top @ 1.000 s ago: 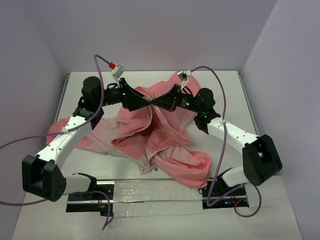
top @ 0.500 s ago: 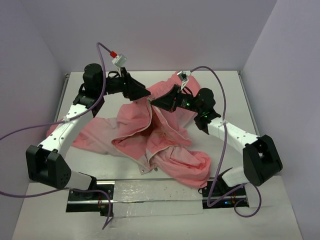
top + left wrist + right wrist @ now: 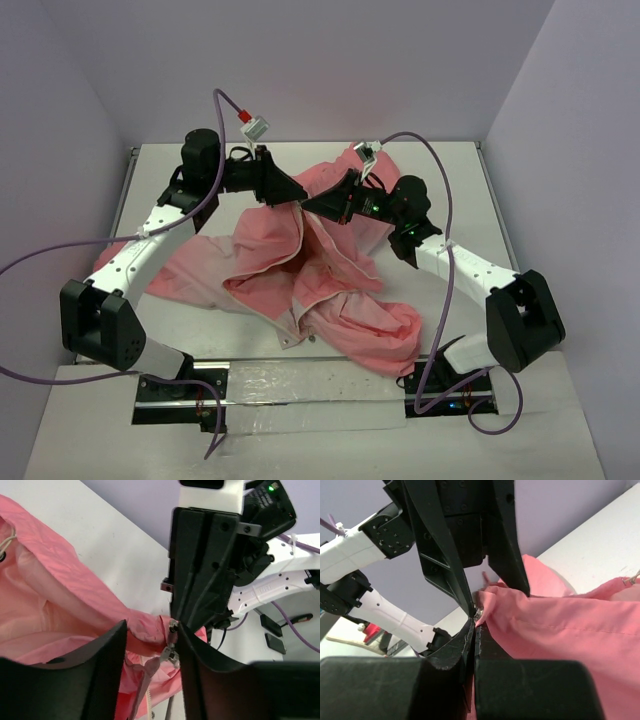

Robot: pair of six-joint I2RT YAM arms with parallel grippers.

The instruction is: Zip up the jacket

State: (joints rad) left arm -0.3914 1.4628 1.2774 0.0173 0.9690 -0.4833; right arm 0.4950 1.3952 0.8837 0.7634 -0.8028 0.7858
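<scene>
Table (image 3: 470,180) carries one jacket (image 3: 270,240). My left gripper (image 3: 152,630), jaws narrower but apart, has neared my right gripper (image 3: 474,622), which is clamped on the jacket's edge.

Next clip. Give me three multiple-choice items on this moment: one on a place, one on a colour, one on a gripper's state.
1. Where is the right gripper?
A) over the far half of the jacket
B) over its near hem
C) clear of it, to the left

2. The jacket's outer fabric is:
A) blue
B) salmon pink
C) grey

3. The right gripper's jaws are:
A) wide open
B) shut on the jacket's edge
C) hidden in every view

Key:
1 A: the top view shows it above the far part of the fabric.
2 B: the fabric is pink in all three views.
3 B: the right wrist view shows pink fabric pinched between closed jaws.
</scene>
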